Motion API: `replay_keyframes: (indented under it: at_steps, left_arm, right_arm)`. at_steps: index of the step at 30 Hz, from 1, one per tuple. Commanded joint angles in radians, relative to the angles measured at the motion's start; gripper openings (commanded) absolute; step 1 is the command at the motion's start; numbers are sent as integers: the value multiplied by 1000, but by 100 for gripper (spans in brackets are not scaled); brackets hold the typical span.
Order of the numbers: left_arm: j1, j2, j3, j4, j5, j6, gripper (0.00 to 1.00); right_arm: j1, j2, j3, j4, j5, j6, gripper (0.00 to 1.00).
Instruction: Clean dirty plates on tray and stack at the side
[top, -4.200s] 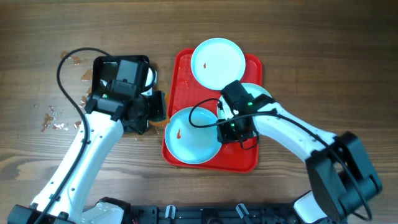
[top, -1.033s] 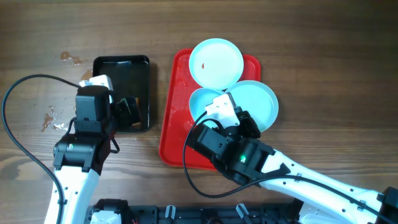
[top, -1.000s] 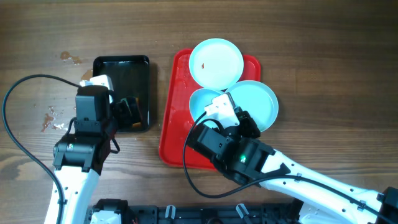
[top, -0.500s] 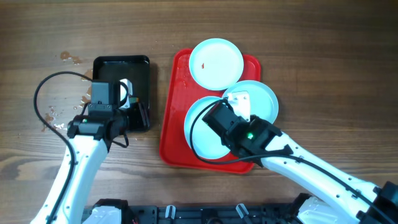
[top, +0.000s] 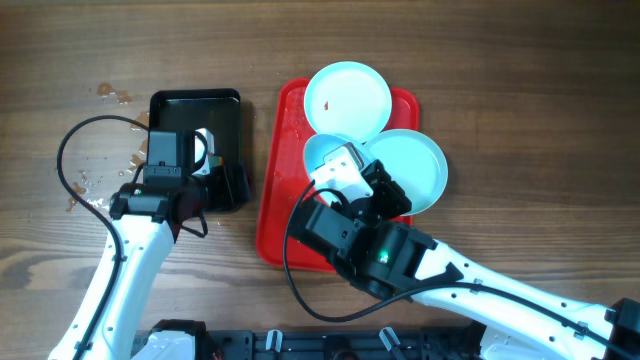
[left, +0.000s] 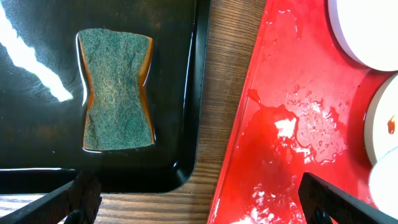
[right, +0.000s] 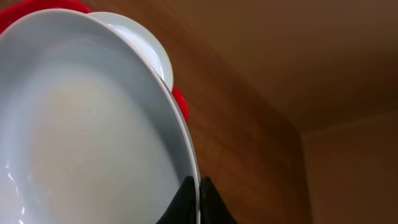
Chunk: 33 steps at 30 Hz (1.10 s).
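1. The right gripper (right: 199, 198) is pinched on the rim of one plate (top: 322, 155). It holds the plate tilted and raised over the middle of the red tray (top: 275, 232). In the wrist view the plate's inner face looks pale, and I can make out no spots on it.
2. Two more plates sit at the tray. One (top: 348, 98) lies on the tray's far end and carries a small red spot. The other (top: 412, 165) overhangs the tray's right edge.
3. The left gripper (left: 202, 198) is spread wide and holds nothing. It hovers over the near edge of the black tray (top: 190, 105), which lies just beside the red tray's left edge.
4. The sponge (left: 117, 87) rests in the black tray, ahead of the left gripper and offset to the side away from the red tray.
   - Its long axis runs roughly parallel to the red tray's long edge.
   - The spread fingers would therefore close across its narrow waist.
   - The left arm is far nearer to it, and the right arm is occupied.
5. If more scrubbing is due, I judge the left gripper must shift away from the red tray to centre on the sponge.
6. No brand, label or writing is readable.
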Motion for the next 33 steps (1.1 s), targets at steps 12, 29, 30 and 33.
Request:
replay_keyframes:
  at_steps: [12,29,30,33]
  left_arm:
    - [2,-13,-6,4,11,2,100]
    - [3,286,-7,186,-208,-55,45]
    - [3,328,-7,205,-242,-54,45]
    - [3,389,-7,232,-257,-54,25]
  right_arm:
    - [3,-16,23,12,38,-36,4]
    - [-55,10,23,-76,-232,306,4]
    - [-63,10,23,-82,-232,306,4]
    - [-65,9,23,-83,-231,306,4]
